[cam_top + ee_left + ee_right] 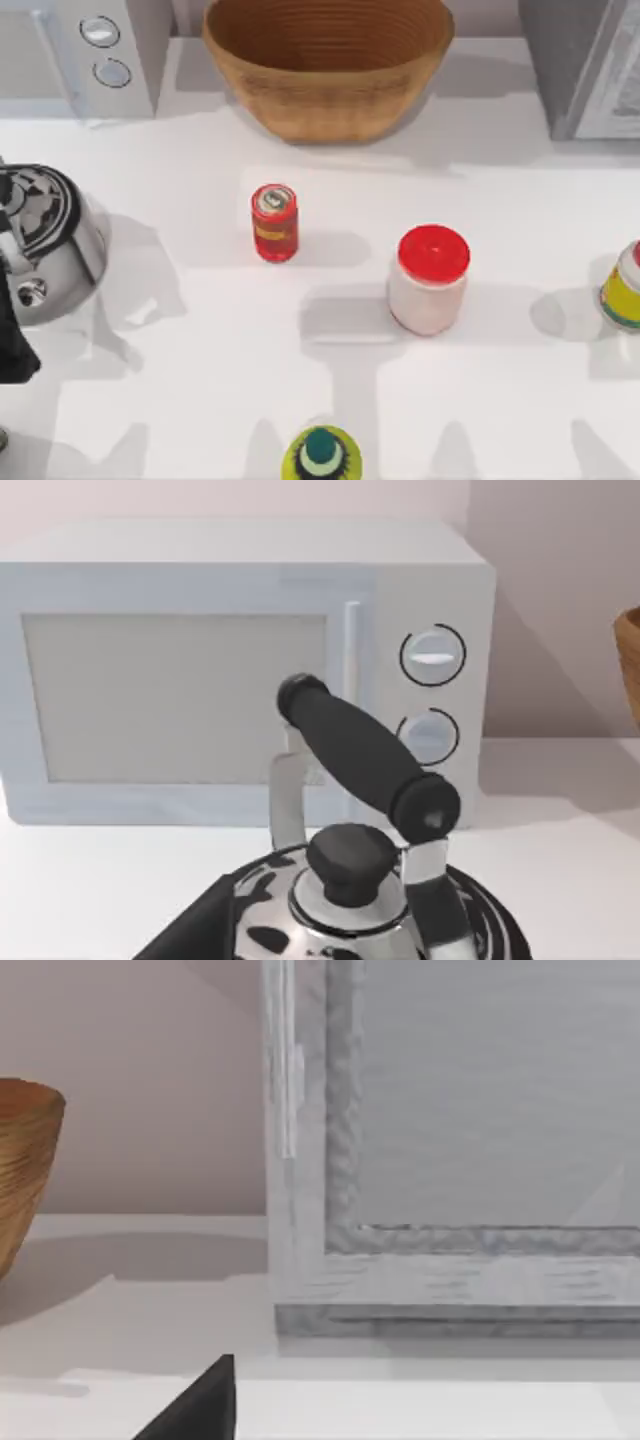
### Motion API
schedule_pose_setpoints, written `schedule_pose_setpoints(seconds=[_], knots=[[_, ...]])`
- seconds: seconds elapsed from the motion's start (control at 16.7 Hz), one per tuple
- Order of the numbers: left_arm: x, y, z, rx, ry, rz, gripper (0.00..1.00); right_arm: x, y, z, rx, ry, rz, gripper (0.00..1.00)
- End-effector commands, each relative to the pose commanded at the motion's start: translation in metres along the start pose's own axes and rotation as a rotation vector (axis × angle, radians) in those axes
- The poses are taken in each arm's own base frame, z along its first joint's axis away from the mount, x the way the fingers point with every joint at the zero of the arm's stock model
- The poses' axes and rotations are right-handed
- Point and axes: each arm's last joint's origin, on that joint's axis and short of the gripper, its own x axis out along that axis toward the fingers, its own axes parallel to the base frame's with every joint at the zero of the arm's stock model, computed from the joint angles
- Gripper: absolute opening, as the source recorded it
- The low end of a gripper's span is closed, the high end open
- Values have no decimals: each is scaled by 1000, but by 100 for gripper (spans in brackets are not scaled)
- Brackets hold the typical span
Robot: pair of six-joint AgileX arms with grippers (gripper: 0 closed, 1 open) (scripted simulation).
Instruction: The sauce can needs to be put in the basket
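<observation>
The sauce can (275, 222), small and red with a silvery top and a yellow band, stands upright left of the table's middle. Behind it, at the back centre, sits the big woven basket (330, 75); its rim also shows in the right wrist view (25, 1160). My left arm (10, 340) is parked at the table's left edge, beside a kettle and well away from the can. A dark part of my right gripper (200, 1410) shows low in the right wrist view, facing a grey appliance. Nothing is held.
A steel kettle (50, 240) with a black handle (365, 755) stands at the left, a white microwave (100, 50) behind it. A white jar with a red lid (430, 280) is right of the can. A grey appliance (585, 65) fills the back right. Bottles stand at the right edge (625, 285) and front (322, 455).
</observation>
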Motion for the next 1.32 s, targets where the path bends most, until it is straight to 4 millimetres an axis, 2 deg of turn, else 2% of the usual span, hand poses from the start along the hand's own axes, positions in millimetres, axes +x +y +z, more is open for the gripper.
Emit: schedule_pose_setpoints(seconds=[0.24,0.42,0.72,0.9,1.08,1.32], knots=[[1,0,2,6,20,-8,100,0,0,0,0,0,0,100],[6,-1,10,33,101,-54,100,0,0,0,0,0,0,100],[32,-8,33,131,305,-252,100,0,0,0,0,0,0,100],[63,-16,49,208,410,-442,100,0,0,0,0,0,0,100],[105,-27,59,289,468,-669,100,0,0,0,0,0,0,100],[170,-48,51,375,475,-978,100,0,0,0,0,0,0,100]])
